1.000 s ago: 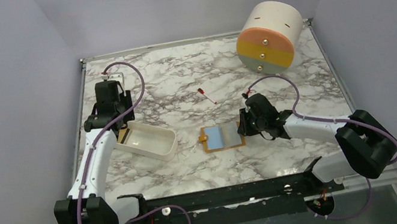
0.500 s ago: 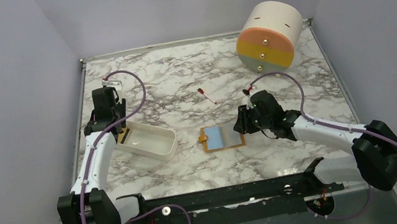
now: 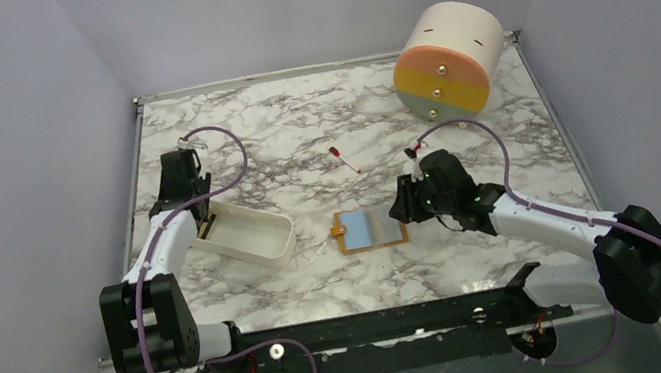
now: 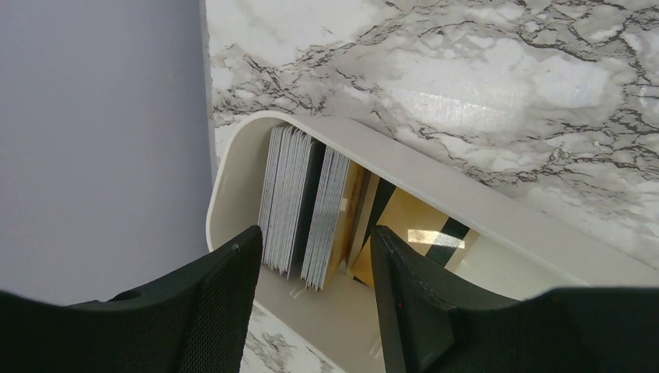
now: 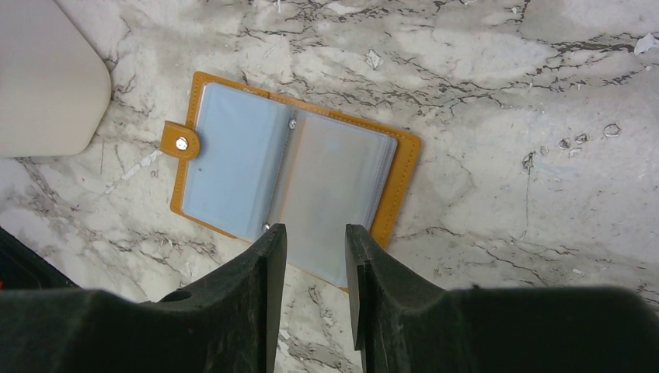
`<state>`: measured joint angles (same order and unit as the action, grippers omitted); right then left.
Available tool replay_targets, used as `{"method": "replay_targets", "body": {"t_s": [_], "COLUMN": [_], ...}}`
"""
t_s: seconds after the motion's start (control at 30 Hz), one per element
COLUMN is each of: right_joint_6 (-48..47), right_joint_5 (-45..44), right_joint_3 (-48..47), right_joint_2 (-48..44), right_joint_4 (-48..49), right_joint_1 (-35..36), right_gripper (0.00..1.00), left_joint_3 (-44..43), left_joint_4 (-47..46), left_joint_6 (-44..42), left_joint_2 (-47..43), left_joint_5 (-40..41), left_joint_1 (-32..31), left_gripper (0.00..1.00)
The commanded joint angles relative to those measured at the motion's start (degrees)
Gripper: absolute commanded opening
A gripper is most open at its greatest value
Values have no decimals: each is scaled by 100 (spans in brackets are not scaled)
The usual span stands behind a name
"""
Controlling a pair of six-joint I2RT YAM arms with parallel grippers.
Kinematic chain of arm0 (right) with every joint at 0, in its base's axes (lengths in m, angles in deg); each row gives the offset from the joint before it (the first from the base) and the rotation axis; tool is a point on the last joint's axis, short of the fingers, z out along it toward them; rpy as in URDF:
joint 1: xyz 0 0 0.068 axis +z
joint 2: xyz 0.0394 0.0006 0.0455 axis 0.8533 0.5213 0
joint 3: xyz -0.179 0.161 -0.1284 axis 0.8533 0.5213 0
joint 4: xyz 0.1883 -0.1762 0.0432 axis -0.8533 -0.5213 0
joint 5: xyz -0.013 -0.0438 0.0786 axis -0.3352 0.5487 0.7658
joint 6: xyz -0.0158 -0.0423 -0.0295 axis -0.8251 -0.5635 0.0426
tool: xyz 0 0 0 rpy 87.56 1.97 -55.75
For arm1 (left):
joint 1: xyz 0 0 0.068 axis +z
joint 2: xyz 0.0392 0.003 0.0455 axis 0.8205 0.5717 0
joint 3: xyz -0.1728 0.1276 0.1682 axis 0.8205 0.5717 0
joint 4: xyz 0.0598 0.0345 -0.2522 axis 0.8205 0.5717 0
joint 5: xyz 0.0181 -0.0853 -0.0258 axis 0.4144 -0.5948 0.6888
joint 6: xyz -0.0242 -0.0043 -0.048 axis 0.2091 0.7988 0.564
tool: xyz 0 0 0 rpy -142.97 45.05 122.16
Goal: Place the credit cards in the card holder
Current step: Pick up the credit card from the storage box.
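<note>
Marble-patterned tabletop [image 3: 296, 126] carried all items at inspection. The card holder [image 5: 287, 183] lay opened flat near the centre, blue-grey inside facing up, with its snap tab at the left edge. It sat just right of a white oblong tray [image 3: 261, 251] and apart from it.

The credit cards [image 4: 299, 206] stood on edge in packed bundles at the left end of the tray, pale edges upward. One golden card with a dark stripe [image 4: 408, 229] leaned just right of them, inside the same tray. No card was seen in the card holder.

The left hand [image 4: 315, 256] hung over the tray's left end with its jaws apart, straddling the bundles from above; it held nothing, and contact with the cards could not be confirmed.

The right hand [image 5: 315, 233] was at the card holder's right side, jaws parted by a narrow gap over the clear sleeve, empty. Whether its fingertips touched the sleeve could not be told.

A small red-and-white stick [image 3: 343, 159] lay beyond the card holder. A large cream-and-orange drum [image 3: 447, 60] stood at the far right corner.
</note>
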<state>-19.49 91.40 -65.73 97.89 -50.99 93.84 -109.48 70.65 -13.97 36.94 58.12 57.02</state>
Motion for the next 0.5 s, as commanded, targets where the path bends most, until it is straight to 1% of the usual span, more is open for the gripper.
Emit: {"method": "replay_targets", "body": {"t_s": [0.0, 0.2, 0.47], "right_joint_6": [-88, -134, -126], "right_joint_5": [55, 167, 260], "right_joint_3": [-193, -242, -246], "right_joint_2": [-162, -174, -165], "right_joint_4": [-135, -100, -49], "right_joint_1": [20, 24, 24], "right_gripper": [34, 34, 34], "left_joint_3": [71, 60, 34], "left_joint_4": [-500, -631, -713], "left_joint_6": [-178, -301, -283], "left_joint_2": [160, 433, 678], "left_joint_5": [282, 472, 202], "left_joint_1": [118, 203, 324], "left_gripper": [56, 57, 58]}}
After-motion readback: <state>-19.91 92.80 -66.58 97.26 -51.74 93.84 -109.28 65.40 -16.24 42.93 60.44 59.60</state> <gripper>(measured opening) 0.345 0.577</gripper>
